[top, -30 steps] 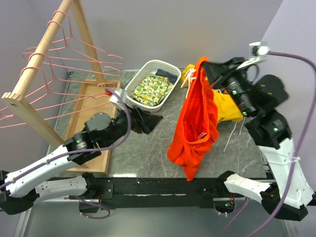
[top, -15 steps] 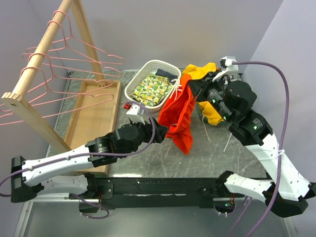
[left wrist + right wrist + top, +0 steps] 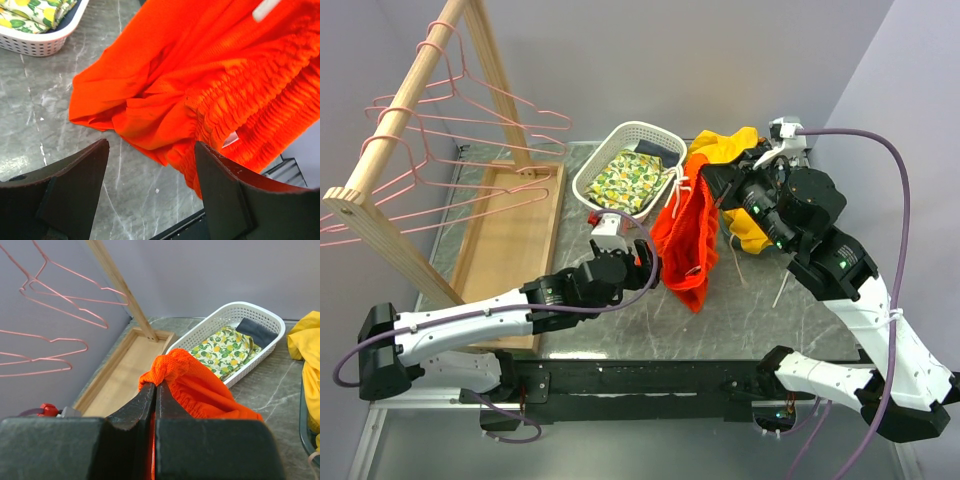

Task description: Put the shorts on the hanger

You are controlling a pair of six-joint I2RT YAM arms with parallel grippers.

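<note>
The orange-red shorts [image 3: 685, 240] hang from my right gripper [image 3: 708, 180], which is shut on a bunched bit of their fabric [image 3: 172, 367] above the table. Their lower part droops onto the marble top. My left gripper [image 3: 655, 265] is open right at the hanging shorts. In the left wrist view the gathered waistband [image 3: 235, 100] lies just ahead of the open gripper [image 3: 150, 150], close to the right finger [image 3: 225, 190]. Several pink wire hangers [image 3: 470, 120] hang on the wooden rack at the far left, and also show in the right wrist view [image 3: 65, 305].
A white basket [image 3: 620, 135] with a lemon-print cloth [image 3: 630, 180] stands behind the shorts. A yellow garment [image 3: 725, 145] lies at the back right under the right arm. The rack's wooden base tray [image 3: 510, 240] fills the left side.
My right gripper has come down and to the left with the shorts, which now droop onto the table. My left gripper has come down beside the shorts.
</note>
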